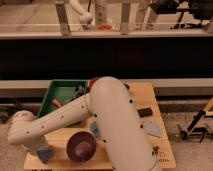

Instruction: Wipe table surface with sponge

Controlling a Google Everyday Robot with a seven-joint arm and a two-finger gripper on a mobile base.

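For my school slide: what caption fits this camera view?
Robot's end effector presses the blue-grey sponge onto the tan table surface, beside a maroon bowl.

Robot lab: railing [125,22], another robot arm [80,11] (white) behind.
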